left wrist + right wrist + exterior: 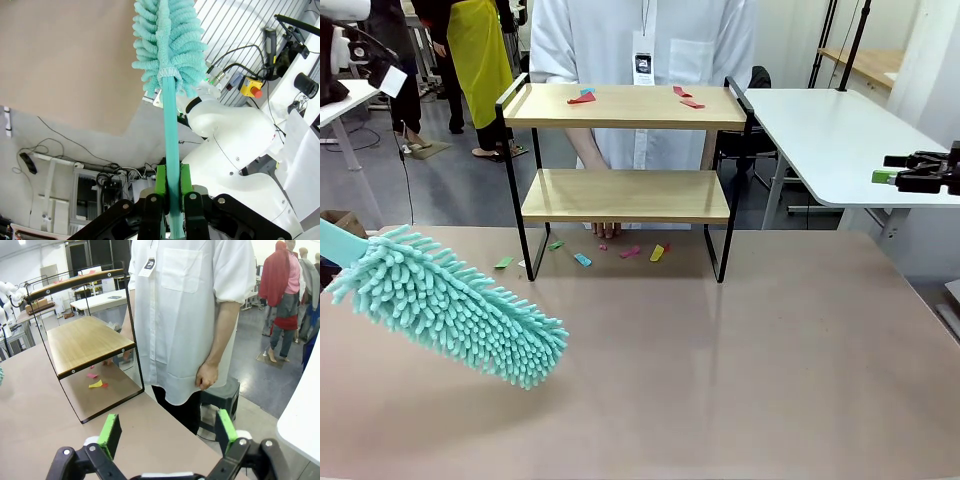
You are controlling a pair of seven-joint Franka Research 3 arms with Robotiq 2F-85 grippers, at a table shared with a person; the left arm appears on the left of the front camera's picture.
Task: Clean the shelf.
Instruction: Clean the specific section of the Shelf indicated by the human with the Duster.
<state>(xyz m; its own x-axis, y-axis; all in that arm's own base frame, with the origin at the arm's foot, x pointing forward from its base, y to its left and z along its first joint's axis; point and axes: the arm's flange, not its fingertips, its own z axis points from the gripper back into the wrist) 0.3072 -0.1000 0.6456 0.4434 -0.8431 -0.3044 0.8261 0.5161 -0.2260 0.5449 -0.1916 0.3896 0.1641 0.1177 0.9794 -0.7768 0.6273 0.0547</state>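
Shelf (pixel 625 195) at the far middle of the tabletop (pixel 740 350), upright on four legs, two wood boards in a black frame. At the left, teal duster (pixel 450 305) tilted over the tabletop, fluffy head toward the middle, well apart from the shelf. Left end effector (pixel 172 182) closed tight on the duster's handle (pixel 170 125), a green pad pressed to each side. Coloured paper scraps (pixel 582 98) on the shelf's top board, near both ends; more scraps on the tabletop beneath the lower board. Lower board bare. Person (pixel 645 50) in a white shirt standing just behind the shelf, fingers (pixel 607 230) touching the tabletop's far edge. At the right, right end effector (pixel 168 431) spread wide, holding nothing, facing the shelf's end and the person.
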